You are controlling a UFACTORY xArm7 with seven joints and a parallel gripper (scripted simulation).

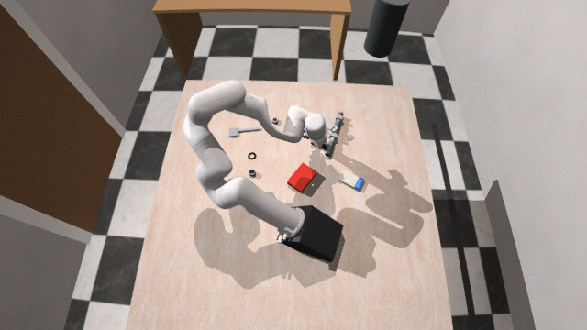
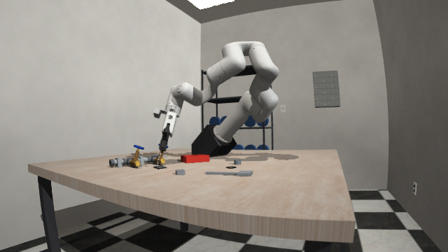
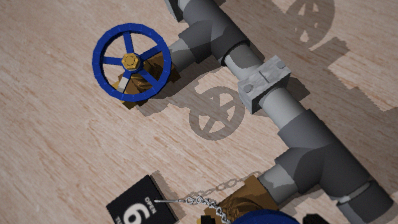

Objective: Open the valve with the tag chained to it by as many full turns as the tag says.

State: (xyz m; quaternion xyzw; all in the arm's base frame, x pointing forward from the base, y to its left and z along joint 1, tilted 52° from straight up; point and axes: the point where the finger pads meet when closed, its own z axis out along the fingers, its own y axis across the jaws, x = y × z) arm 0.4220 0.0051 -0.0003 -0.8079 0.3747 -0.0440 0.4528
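Observation:
A grey pipe [image 3: 280, 100] lies on the table with two brass valves, each with a blue handwheel. In the wrist view the free valve's wheel [image 3: 131, 61] is at upper left. The other valve [image 3: 247, 200] carries a chain to a black tag [image 3: 141, 209] reading "OPEN 6". My gripper [image 2: 163, 143] stands over this tagged valve and is shut on its blue handwheel [image 3: 262, 218], which shows only as a rim at the bottom edge of the wrist view. The pipe also shows in the top view [image 1: 333, 134], and the free valve's wheel in the exterior view [image 2: 138, 147].
A red block [image 1: 302, 177] and a blue-headed tool with a thin handle lie near the pipe. A grey hammer-like tool [image 1: 243, 131], a black ring [image 1: 251, 156] and two small nuts [image 1: 252, 172] lie to the left. The black robot base [image 1: 315, 233] is near the table front.

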